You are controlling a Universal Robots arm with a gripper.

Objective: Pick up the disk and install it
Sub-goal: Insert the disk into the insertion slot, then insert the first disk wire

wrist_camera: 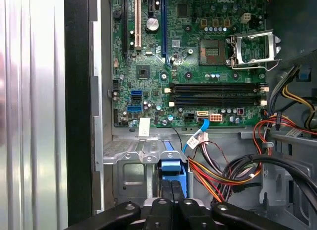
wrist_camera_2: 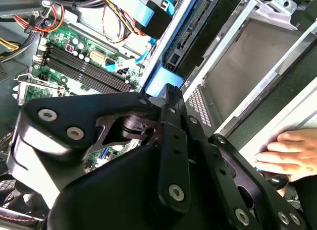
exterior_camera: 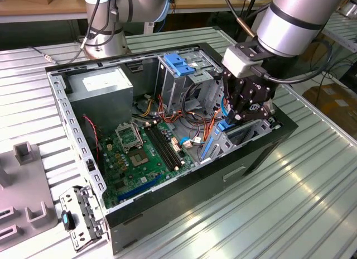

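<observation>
- Computer case (exterior_camera: pixel 167 214) lies on its side on the table (exterior_camera: pixel 290 214), open face up. My reading: this puts the motherboard (wrist_camera: pixel 188 56) and the bays beside it within reach from above.
- Tool (wrist_camera: pixel 173 186) is down inside the case, just off the motherboard edge nearest the memory slots, over the metal drive bay (wrist_camera_2: pixel 257 61).
- Tool state: narrow, the two fingers (wrist_camera_2: pixel 171 98) drawn together with almost no gap. Their tips meet a blue bracket (wrist_camera: pixel 173 166). I cannot tell whether they pinch it or only press on it.
- The disk (wrist_camera_2: pixel 193 29) stands on edge in that bay, just beside the motherboard, its dark connector edge showing. It looks partly or fully seated; depth is not clear.
- Drawn-together fingers against the bracket suggest pushing along the bay rails rather than carrying.
- Cable bundle (wrist_camera: pixel 218 165) of red, orange and yellow leads runs off the motherboard's edge beside the bracket, near the tool but apart from it. Snag risk looks low.
- A person's hand (wrist_camera_2: pixel 292 150) is outside the case, clear of the rim beyond the bay, on the side away from the motherboard.
</observation>
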